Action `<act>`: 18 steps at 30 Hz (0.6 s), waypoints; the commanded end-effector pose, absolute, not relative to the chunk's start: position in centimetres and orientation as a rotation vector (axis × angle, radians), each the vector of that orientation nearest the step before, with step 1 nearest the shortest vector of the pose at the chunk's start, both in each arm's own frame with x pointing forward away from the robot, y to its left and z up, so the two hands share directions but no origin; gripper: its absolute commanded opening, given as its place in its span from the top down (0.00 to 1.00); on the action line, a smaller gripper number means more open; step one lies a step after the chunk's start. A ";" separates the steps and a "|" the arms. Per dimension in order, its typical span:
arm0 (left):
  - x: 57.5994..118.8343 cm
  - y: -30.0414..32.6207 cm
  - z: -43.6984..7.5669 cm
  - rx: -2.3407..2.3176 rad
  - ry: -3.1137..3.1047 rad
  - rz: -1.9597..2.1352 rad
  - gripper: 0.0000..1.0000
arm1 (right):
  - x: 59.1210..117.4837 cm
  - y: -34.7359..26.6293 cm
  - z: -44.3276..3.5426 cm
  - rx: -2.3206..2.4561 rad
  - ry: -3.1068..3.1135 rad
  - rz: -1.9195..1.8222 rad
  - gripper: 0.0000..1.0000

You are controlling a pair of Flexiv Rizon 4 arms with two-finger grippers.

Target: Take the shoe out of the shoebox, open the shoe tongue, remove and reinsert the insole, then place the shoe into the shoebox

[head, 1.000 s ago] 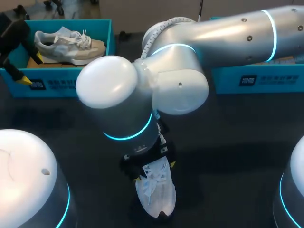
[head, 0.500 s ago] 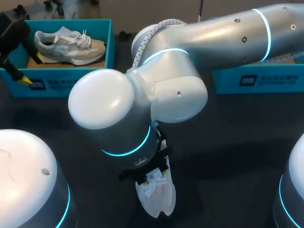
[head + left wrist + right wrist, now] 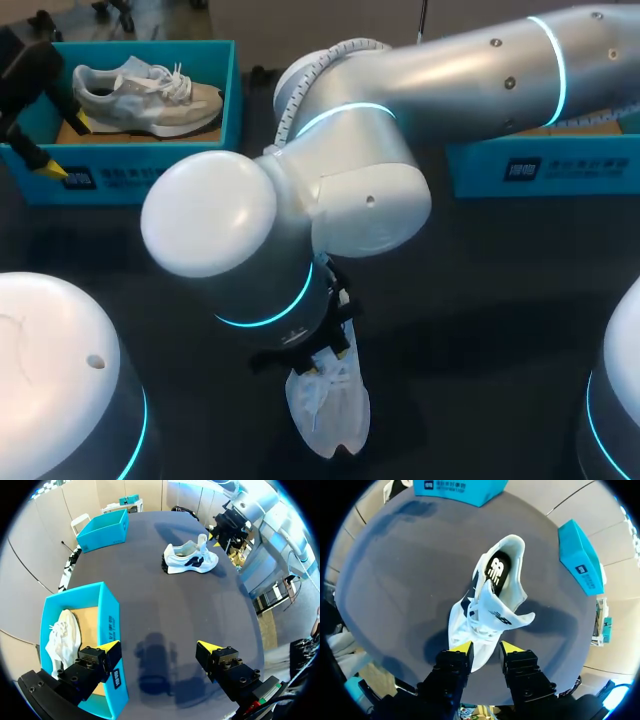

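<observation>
Two grippers empty, white shoe out on table

One white shoe (image 3: 485, 605) lies on the dark table (image 3: 480, 300) at 6 o'clock in the head view. Its tongue (image 3: 506, 616) is lifted and its insole (image 3: 496, 569) is seated inside. Right gripper (image 3: 486, 649) hangs over the toe end, fingers a narrow gap apart, clasping nothing. Left gripper (image 3: 159, 649) is at 10 o'clock, fingers spread wide, one above the teal shoebox (image 3: 108, 625) wall. Grey shoe (image 3: 62, 635) lies inside that box. Second teal box (image 3: 545, 165) sits at 2 o'clock.

A shoe (image 3: 328, 405) lying on the worktop (image 3: 480, 300) at near middle, a second shoe (image 3: 145, 95) sitting inside the shoebox (image 3: 235, 90) far left, another box (image 3: 540, 165) standing far right.
</observation>
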State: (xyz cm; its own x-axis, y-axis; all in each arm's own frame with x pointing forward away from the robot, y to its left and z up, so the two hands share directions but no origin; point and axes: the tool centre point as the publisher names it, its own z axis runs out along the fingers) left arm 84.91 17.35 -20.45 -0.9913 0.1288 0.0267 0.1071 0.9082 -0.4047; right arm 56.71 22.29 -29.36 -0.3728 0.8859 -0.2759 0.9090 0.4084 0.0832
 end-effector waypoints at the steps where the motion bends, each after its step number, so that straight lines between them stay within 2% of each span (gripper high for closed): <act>1: 84.9 17.4 -20.4 -0.187 -3.018 0.630 0.00 | 55.7 22.5 -28.9 2.222 1.746 0.009 0.67; 18: 84.9 17.4 -20.4 -0.187 -3.018 0.630 0.00 | 59.0 22.2 -30.4 2.216 1.786 0.028 0.72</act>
State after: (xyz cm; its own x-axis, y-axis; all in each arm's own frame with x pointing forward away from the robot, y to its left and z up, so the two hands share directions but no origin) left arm 84.91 17.35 -20.45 -0.9913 0.1288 0.0267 0.1071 0.9082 -0.4047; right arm 59.23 22.49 -30.10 -0.3204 0.9066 -0.2746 0.9270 0.3597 0.1060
